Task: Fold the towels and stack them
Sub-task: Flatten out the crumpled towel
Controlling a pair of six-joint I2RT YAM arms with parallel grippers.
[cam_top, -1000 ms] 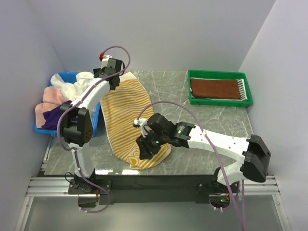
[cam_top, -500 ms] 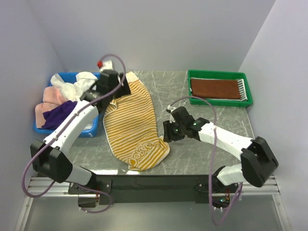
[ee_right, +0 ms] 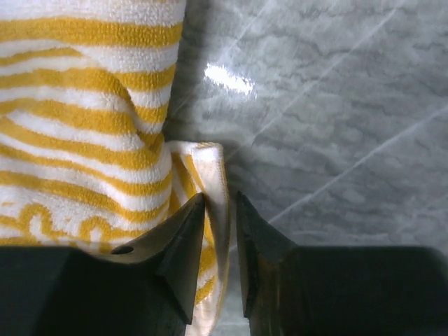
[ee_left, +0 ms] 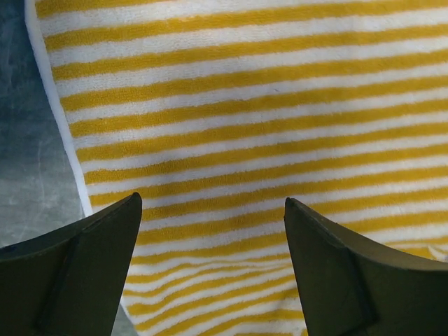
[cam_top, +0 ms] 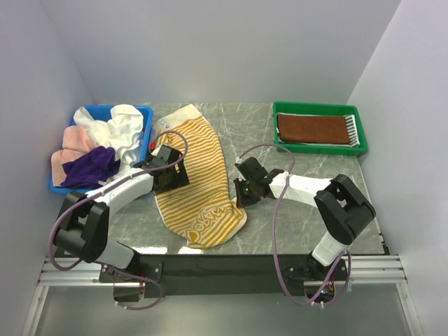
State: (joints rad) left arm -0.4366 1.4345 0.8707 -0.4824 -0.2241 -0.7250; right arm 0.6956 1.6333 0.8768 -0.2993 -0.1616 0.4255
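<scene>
Yellow-white towel point(cam_top: 203, 157): spread flat on the counter point(cam_top: 248, 129), left of centre, reaching from the near edge to the far edge; we read lettering at its near end.
Right gripper point(ee_right: 220, 203): at the towel's right border, towards the near end; its fingers point(ee_right: 185, 238) stand narrow, pinching the hem.
Left gripper point(ee_left: 210, 203): over the towel's left border, farther back; we see its fingers point(ee_left: 105, 238) wide, holding nothing.
Blue bin point(cam_top: 93, 108): at the left edge, holding a heap of towels point(cam_top: 105, 140) in white, pink and purple.
Green tray point(cam_top: 318, 106): in the far right corner, holding a folded brown towel point(cam_top: 311, 129).
</scene>
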